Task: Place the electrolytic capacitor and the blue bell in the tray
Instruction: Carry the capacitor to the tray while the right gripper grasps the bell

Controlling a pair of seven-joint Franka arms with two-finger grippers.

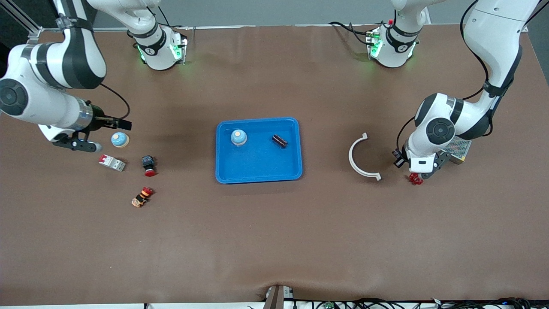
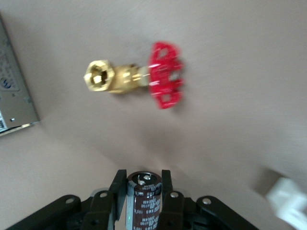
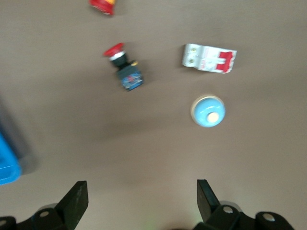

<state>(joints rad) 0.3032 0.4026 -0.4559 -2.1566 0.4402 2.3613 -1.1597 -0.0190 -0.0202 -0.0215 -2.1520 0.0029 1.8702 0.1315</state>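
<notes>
The bright blue tray (image 1: 257, 165) lies mid-table and holds a blue bell (image 1: 238, 137) and a dark electrolytic capacitor (image 1: 279, 140). My left gripper (image 2: 143, 179) is shut on another dark brown electrolytic capacitor (image 2: 144, 201), gripped upright between its fingers. In the front view this left gripper (image 1: 421, 174) hangs low over the table at the left arm's end. A second blue bell (image 1: 119, 140) (image 3: 208, 111) sits on the table at the right arm's end. My right gripper (image 1: 81, 143) (image 3: 141, 191) stands open beside it, with nothing between its fingers.
A brass valve with a red handwheel (image 1: 415, 179) (image 2: 132, 76), a metal box (image 1: 459, 150) and a white curved part (image 1: 362, 156) lie near the left gripper. A circuit breaker (image 1: 112, 162) (image 3: 209, 58), a red-capped button (image 1: 148, 165) (image 3: 124, 69) and an orange-red button (image 1: 142, 196) lie near the second bell.
</notes>
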